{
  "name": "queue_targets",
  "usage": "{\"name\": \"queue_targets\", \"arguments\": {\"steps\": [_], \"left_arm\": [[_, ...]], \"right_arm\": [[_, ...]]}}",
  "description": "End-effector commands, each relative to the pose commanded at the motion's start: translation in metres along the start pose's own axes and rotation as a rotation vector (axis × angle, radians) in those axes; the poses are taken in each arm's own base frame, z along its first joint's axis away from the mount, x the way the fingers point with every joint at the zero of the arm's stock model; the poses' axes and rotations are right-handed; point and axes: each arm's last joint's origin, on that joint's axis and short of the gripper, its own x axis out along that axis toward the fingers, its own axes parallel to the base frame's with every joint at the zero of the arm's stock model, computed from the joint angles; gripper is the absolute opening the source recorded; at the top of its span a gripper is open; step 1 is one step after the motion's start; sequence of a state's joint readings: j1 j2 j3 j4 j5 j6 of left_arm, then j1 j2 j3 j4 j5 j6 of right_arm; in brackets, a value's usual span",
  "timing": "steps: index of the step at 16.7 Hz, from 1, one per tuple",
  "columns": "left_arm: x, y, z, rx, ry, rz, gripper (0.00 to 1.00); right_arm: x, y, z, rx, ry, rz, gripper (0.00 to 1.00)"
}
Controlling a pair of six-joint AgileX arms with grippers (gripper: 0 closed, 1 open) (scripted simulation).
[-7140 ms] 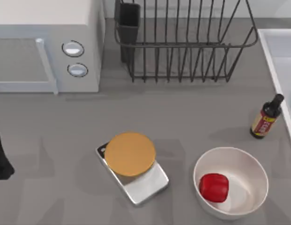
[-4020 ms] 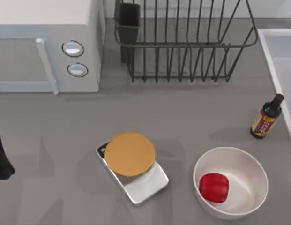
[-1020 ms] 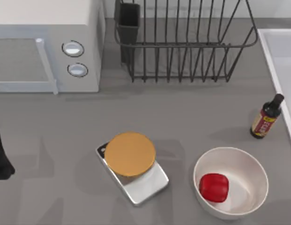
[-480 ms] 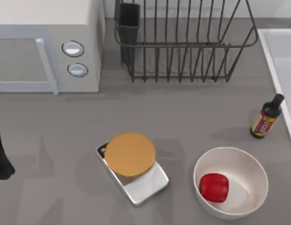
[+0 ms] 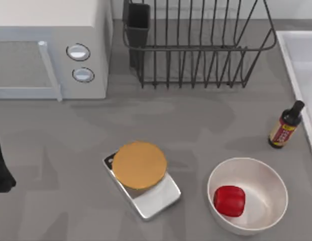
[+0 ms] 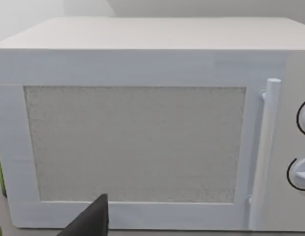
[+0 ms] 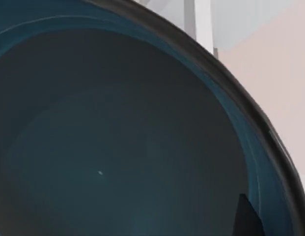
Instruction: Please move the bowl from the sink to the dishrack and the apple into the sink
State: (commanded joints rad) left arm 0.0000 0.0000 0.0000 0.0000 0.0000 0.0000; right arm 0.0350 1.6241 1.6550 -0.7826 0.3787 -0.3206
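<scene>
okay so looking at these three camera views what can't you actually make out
- The sink: cut off by the top view's right edge, so its inside is unseen.
- The bowl: the right wrist view sits so close that its whole outline and what it rests on stay hidden.
- The right claw: whether it grips the bowl cannot be told.
- The left claw: one dark tip before the microwave.

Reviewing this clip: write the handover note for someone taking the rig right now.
Left arm: parked at the table's left edge, facing the microwave.
Right arm: its wrist camera looks closely into the teal bowl; whether it grips it is unclear.
Apple: lying in the white bowl, near right.
Dishrack: no bowl in it.
Sink: at the right edge.
Done: nothing confirmed.
Left: bowl to dishrack, apple to sink.
</scene>
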Motion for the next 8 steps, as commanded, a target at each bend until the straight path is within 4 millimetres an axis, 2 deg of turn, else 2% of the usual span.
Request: {"name": "queue_targets", "arguments": {"steps": [2,4,6,8], "left_arm": [[0.000,0.000,0.000,0.000,0.000,0.000,1.00],[0.000,0.000,0.000,0.000,0.000,0.000,1.00],[0.000,0.000,0.000,0.000,0.000,0.000,1.00],[0.000,0.000,0.000,0.000,0.000,0.000,1.00]], "right_arm": [[-0.016,0.051,0.029,0.041,-0.175,-0.012,0.00],[-0.042,0.099,0.050,0.110,-0.344,0.002,0.00],[-0.075,0.141,0.062,0.199,-0.497,0.038,0.00],[-0.111,0.171,0.068,0.298,-0.623,0.087,0.00]]}}
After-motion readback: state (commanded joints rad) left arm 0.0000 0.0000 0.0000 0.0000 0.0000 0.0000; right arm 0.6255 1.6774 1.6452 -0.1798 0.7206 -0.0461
